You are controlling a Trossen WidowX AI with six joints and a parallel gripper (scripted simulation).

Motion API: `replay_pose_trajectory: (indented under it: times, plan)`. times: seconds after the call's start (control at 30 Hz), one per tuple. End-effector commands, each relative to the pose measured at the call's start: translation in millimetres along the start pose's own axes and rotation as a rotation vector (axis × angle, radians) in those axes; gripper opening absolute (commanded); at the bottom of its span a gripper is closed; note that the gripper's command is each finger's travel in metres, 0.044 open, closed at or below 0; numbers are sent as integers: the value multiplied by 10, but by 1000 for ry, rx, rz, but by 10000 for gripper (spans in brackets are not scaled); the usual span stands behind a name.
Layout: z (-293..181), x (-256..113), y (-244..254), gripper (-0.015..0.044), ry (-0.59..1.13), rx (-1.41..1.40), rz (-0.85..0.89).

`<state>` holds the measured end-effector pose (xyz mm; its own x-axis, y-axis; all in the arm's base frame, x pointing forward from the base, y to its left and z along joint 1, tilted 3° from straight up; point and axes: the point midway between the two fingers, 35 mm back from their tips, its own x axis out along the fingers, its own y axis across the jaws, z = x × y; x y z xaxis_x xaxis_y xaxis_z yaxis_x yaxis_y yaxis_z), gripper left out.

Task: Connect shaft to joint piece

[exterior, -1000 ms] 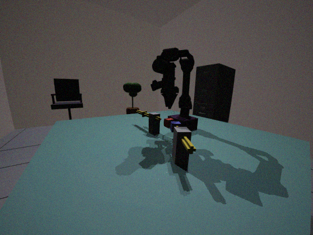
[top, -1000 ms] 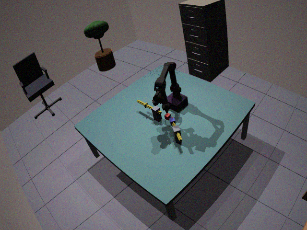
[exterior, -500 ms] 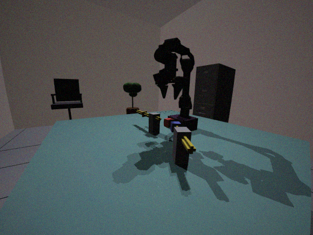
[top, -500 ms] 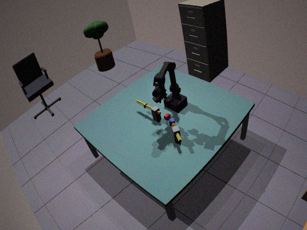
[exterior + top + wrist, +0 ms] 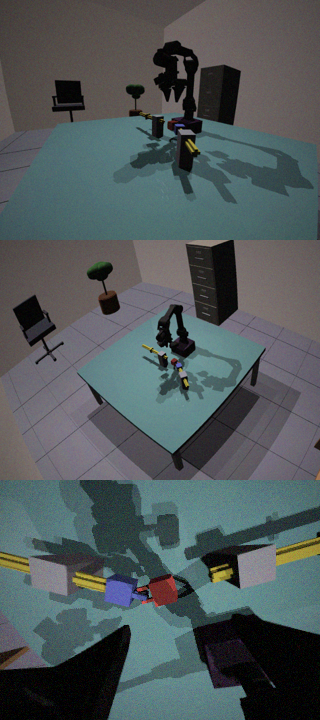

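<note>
The gripper (image 5: 167,345) (image 5: 172,101) (image 5: 162,630) hangs well above the work, its fingers wide apart with nothing between them; the red joint piece (image 5: 173,361) (image 5: 172,125) (image 5: 163,590) sits lower, beyond the fingertips in the wrist view and roughly midway across their gap. It is joined to the blue hinge block (image 5: 178,365) (image 5: 179,126) (image 5: 120,590) on the end of the fixed yellow shaft (image 5: 186,382) (image 5: 191,147) (image 5: 90,581), which passes through its grey support block (image 5: 183,374) (image 5: 186,132) (image 5: 52,577).

The relation that matters is the sliding yellow shaft (image 5: 146,346) (image 5: 142,113) (image 5: 300,551); in the wrist view its long axis runs away to the upper right of the fingers, through the second support block (image 5: 162,361) (image 5: 157,127) (image 5: 256,566), its near end apart from the red piece. That piece looks roughly turned towards the shaft, though I cannot see into its opening; if it is aligned, the next move likely goes to the shaft's far side, near the yellow crosspiece (image 5: 151,350) (image 5: 146,115), to push along the axis; any skew could make the tip catch the rim.
</note>
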<state>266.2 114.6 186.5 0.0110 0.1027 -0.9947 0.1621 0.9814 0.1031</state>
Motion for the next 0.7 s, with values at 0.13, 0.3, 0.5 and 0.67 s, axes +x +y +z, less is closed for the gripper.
replay_pose_trajectory:
  times: [0.13,0.3,0.5,0.67]
  plan:
    - [51,103,-152,440,51,242,63]
    - [80,169,-254,440,88,406,104]
    - [109,241,-376,440,135,601,152]
    - [129,297,-477,440,177,764,193]
